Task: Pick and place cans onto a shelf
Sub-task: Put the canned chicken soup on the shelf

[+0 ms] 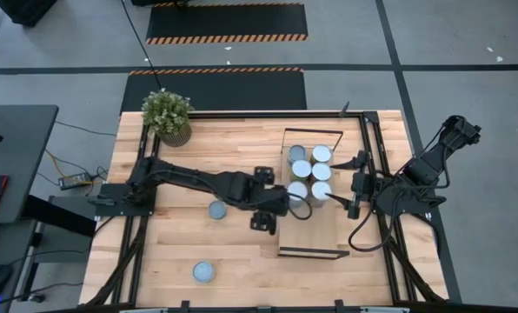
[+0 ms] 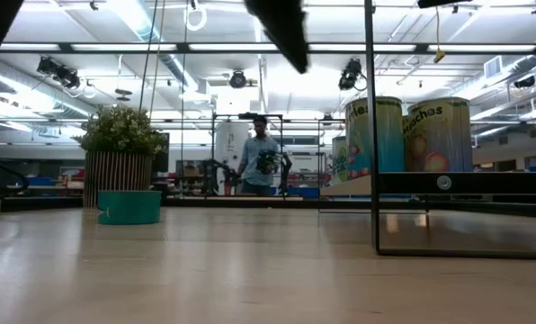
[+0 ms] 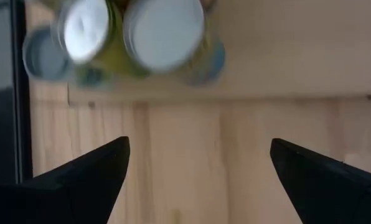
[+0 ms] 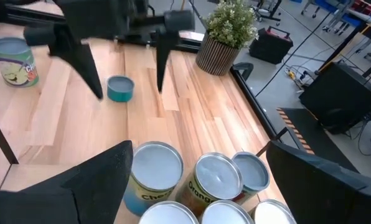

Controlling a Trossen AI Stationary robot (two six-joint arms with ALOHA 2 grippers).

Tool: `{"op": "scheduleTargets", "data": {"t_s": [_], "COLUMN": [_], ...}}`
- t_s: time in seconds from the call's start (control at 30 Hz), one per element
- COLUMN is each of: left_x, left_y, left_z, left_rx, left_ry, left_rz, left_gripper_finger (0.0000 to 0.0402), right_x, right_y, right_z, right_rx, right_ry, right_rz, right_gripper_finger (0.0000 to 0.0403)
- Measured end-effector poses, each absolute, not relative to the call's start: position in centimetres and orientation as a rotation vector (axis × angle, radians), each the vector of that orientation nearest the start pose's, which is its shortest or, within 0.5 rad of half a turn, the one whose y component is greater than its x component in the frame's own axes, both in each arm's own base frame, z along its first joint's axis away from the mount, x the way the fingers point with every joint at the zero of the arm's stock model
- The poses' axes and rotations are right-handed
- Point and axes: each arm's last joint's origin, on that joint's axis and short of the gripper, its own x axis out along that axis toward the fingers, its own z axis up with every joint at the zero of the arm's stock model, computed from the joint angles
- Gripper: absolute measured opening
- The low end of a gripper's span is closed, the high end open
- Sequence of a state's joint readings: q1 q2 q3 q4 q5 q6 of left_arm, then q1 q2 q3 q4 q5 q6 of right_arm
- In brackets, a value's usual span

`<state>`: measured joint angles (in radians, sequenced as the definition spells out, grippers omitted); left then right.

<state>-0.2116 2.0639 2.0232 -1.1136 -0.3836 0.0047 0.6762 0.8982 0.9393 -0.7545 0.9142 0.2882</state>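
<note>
Six cans [image 1: 309, 171] already clustered on the shelf [image 1: 324, 228], packed touching at its end nearer the potted plant [image 1: 167, 115], just ahead of the left gripper [image 1: 273, 207] and directly facing the right gripper [image 1: 353, 185]. Two more left on the bare tabletop [image 1: 233, 143]: a low teal can [image 1: 216, 209] just behind the left gripper, beside its forearm, and a taller can [image 1: 203, 272] well apart from both grippers, near the table's front edge. Left gripper spread wide and empty, hovering at the shelf's edge with the nearest can lids [image 3: 164, 32] just beyond its fingertips [image 3: 120, 149]; apparently between a delivery and the next pickup. Right gripper likewise parted and holding nothing, poised over the shelf's outer side, looking down on the same cluster [image 4: 198, 180]. Roughly six of eight placed, by this count; remaining: fetching the teal can, then the far one, with plenty of free board beyond the cluster. A person [image 2: 257, 162] standing far back in the room
</note>
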Motion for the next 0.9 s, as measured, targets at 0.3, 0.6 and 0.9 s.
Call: {"op": "scheduleTargets", "data": {"t_s": [0.3,0.6,0.9], "left_x": [40.1,36.2,30.7], "left_y": [-10.9,-13.2,-18.1], "left_z": [29.7,26.2,28.3], "left_rx": [0.301,0.107,-0.304], "left_ry": [1.183,1.350,1.508], "left_rz": [0.154,0.066,-0.010], "left_gripper_finger": [0.0378,0.0377,0.0377], "right_x": [14.5,14.5,14.6], "right_y": [8.8,9.1,9.2], "right_z": [30.2,29.9,30.1], "right_rx": [-0.235,-0.229,-0.214], "right_ry": [0.455,0.444,0.427], "right_rz": [-0.289,-0.274,-0.272], "right_gripper_finger": [0.0377,0.0377,0.0377]}}
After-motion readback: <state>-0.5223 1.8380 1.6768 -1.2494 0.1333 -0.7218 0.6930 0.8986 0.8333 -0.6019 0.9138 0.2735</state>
